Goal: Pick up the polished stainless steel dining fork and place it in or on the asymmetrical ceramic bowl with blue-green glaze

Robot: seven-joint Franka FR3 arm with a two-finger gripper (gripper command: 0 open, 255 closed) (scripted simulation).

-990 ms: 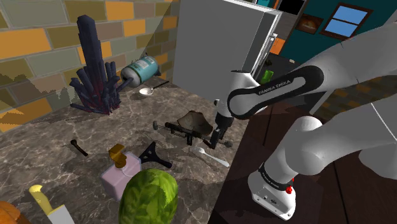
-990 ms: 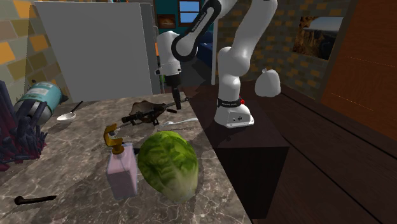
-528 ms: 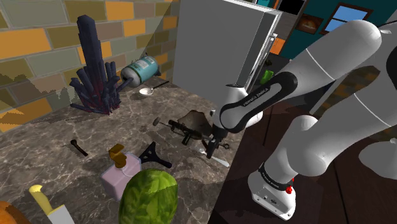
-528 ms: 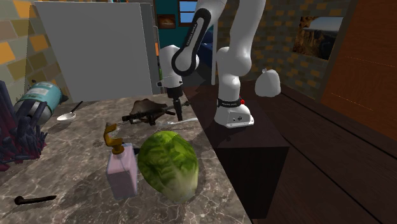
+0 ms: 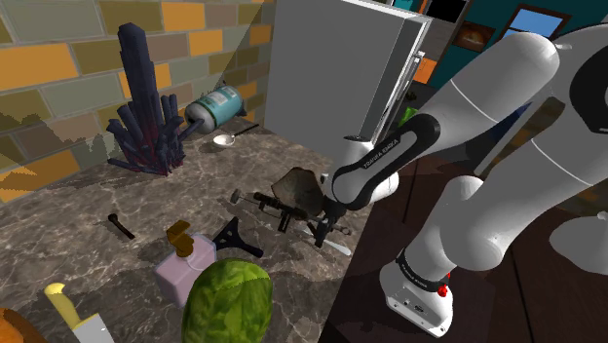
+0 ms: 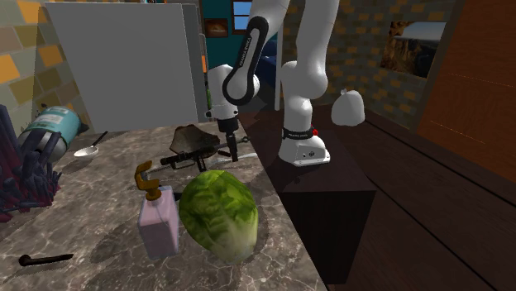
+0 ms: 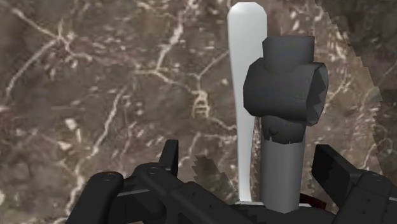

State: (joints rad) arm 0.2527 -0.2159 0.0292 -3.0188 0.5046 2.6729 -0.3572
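Shoulder view: the counter point(image 5: 58, 234) is dark brown marble with pale veins. The gripper point(image 5: 326, 230) is low over the counter's near edge, with its jaws apart. The fork point(image 5: 339, 247) is plain white, thin and flat on the marble right under the gripper. The bowl point(image 5: 297, 185) is dull brown-grey with a lopsided, jagged rim, and sits just beside the gripper toward the view's left. A black gun-shaped thing point(image 5: 276, 207) lies against the bowl. Further off are a spiky dark purple crystal cluster point(image 5: 146, 112), a teal canister point(image 5: 216, 105) on its side, a pale spoon point(image 5: 226, 139), a pink soap bottle point(image 5: 185, 265) with a gold pump, and a leafy green cabbage point(image 5: 230, 304).

Second exterior view: the gripper point(image 6: 234, 151) points down at the counter edge. The bowl point(image 6: 192, 135) is just beyond it and the gun-shaped thing point(image 6: 186, 157) is in front of the bowl. The cabbage point(image 6: 219, 213) and the soap bottle point(image 6: 159, 221) stand close together.

Wrist view: the gripper point(image 7: 249, 162) is wide open. The fork's smooth white handle point(image 7: 245, 95) runs between the black fingers point(image 7: 168, 156), and contact cannot be told. A dark grey cylinder with a faceted block point(image 7: 286, 89) sits alongside the handle, over veined marble point(image 7: 95, 95).
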